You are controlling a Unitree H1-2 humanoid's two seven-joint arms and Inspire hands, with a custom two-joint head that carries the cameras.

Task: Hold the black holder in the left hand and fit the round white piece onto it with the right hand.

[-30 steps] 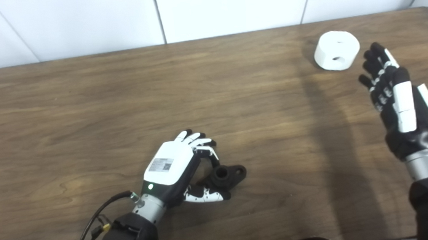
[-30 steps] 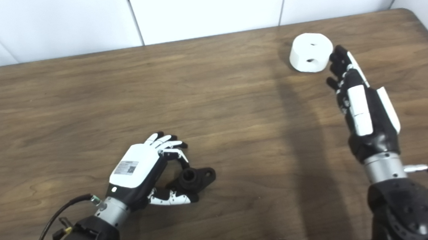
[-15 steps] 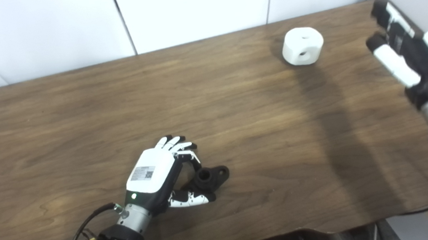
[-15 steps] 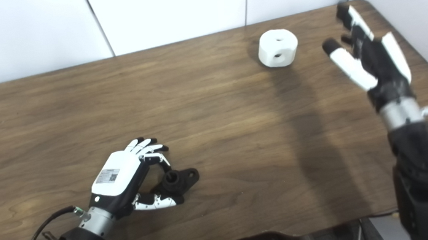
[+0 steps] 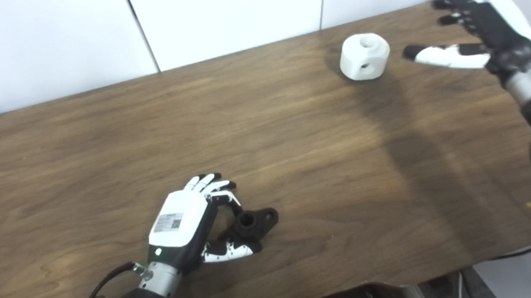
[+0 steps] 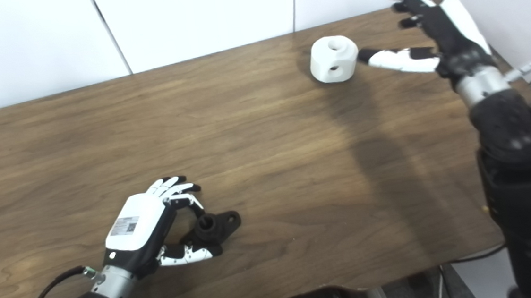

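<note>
Wooden table, two hands, two parts.
Right hand spread wide just beside round white piece; left hand, well apart from that piece, curled round black holder, grip unconfirmed. Risk: thumb nudging piece toward table's far edge.

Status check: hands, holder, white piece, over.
Left hand curled around black holder on table, grip unconfirmed. Right hand open, beside round white piece, not touching. Nothing between them.
</note>
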